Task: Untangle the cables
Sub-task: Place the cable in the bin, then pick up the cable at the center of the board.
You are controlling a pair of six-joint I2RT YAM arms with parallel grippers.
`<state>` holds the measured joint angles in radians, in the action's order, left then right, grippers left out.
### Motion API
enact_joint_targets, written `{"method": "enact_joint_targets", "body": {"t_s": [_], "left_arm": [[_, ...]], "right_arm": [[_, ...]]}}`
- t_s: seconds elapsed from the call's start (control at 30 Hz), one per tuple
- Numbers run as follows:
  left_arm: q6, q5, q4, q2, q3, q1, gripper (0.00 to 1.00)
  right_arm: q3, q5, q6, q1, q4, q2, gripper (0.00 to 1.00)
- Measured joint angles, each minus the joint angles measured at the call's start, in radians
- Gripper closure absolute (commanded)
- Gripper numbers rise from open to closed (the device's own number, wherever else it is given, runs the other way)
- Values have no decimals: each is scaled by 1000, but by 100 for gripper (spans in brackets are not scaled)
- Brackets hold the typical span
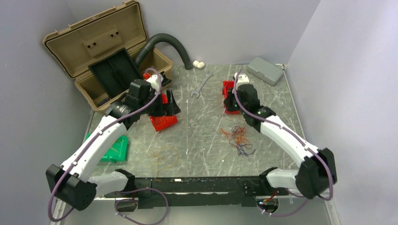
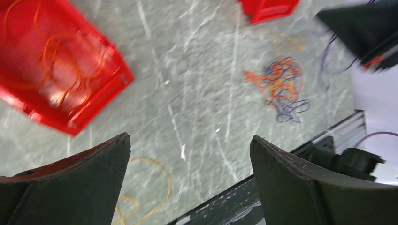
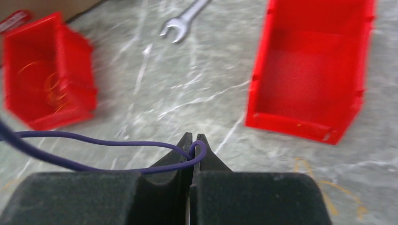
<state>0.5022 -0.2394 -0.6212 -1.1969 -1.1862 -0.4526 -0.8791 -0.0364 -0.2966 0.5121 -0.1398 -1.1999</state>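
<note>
Pinching a thin purple strand (image 3: 94, 137) with the right tool (image 3: 193, 139), pressed together on a small loop of it and trailing the remainder off left under the wrist. Holding that tool just short of the open mouth of an empty red bin (image 3: 309, 70), probably to drop the strand there as a sorted-out wire. Cannot tell about any remaining link between strand and heap.

Spread wide at the left tool (image 2: 190, 138), gripping nothing, hanging above bare worktop (image 2: 202, 93) beside a second red bin (image 2: 56, 79) with coils of orange wire inside. Apparently sorting one colour per bin.

Leaving the rest of the cables (image 1: 238, 138) as a loose knot of orange and purple threads on the worktop, between the arms and nearer the right one, well apart from both tools. Leaving also a lone yellow wire (image 1: 162, 157) flat near the front edge, likely to be picked up later, and a wrench (image 1: 202, 84) farther back, clear of the work.
</note>
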Motion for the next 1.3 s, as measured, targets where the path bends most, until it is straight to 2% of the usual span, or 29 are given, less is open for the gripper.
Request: {"method": "enact_joint_targets", "body": {"t_s": [0.2, 0.43, 0.47, 0.53, 0.57, 0.6, 0.67, 0.87, 1.1, 1.3], "left_arm": [[57, 147, -73, 116, 177, -2, 1], [223, 242, -155, 201, 384, -2, 1], [240, 248, -162, 214, 396, -2, 0], [278, 266, -171, 243, 415, -2, 0], [292, 272, -172, 254, 420, -2, 1], [306, 280, -173, 264, 422, -2, 1], [332, 298, -173, 273, 425, -2, 1], [402, 313, -171, 266, 466, -2, 1], [465, 340, -248, 241, 502, -30, 1], [506, 378, -306, 192, 495, -154, 1]], "right_arm": [[-225, -79, 32, -127, -119, -253, 100], [-422, -159, 62, -244, -219, -557, 100], [-459, -175, 69, -244, -230, -604, 91], [-515, -198, 80, -241, -241, -675, 50], [-537, -208, 84, -240, -250, -702, 40], [-555, -219, 88, -238, -260, -723, 35], [-582, -239, 96, -237, -280, -746, 32], [-613, -254, 101, -236, -309, -727, 14], [-537, -196, 89, -236, -329, -542, 4], [-429, -53, 64, -234, -320, -356, 0]]}}
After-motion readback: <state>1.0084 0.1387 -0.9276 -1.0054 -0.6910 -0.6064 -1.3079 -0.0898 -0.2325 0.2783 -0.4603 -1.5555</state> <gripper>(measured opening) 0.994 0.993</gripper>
